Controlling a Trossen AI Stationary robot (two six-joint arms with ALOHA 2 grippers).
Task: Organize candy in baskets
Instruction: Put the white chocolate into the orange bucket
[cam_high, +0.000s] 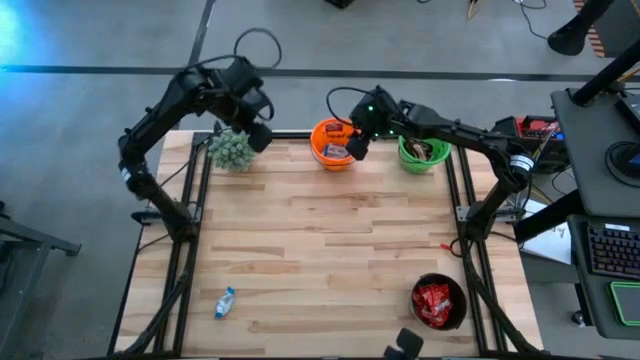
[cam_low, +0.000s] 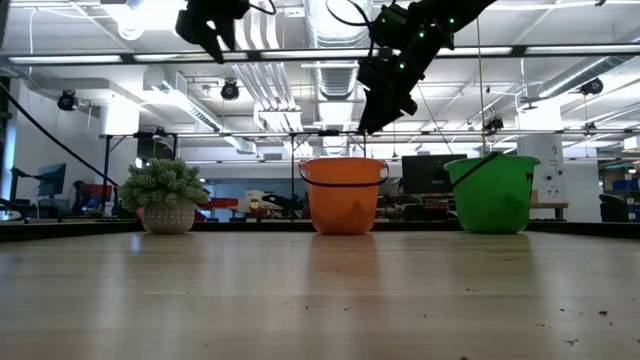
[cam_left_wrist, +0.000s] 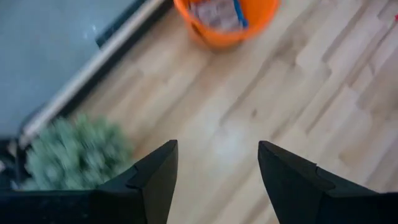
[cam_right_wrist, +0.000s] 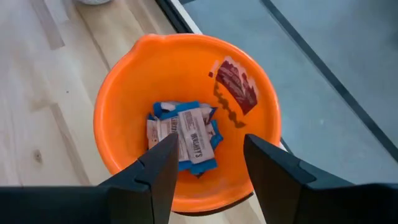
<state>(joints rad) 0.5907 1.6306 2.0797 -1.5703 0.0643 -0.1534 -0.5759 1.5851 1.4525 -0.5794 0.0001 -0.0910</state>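
While both tools (cam_right_wrist: 205, 168) (cam_left_wrist: 217, 180) gape empty, a dark brown bar (cam_right_wrist: 236, 84) lies tilted against the orange basket's (cam_right_wrist: 118, 106) inner wall.

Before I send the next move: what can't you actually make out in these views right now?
- Green basket contents: high view, right arm crosses over it; low view shows only its wall.
- Black basket: red candy count unreadable, too small; absent from low view.
- Blue-and-white bar near the table's front: label too small.
- Potted plant: blurred in left wrist view.
- Orange basket: pieces under the top wrappers hidden.
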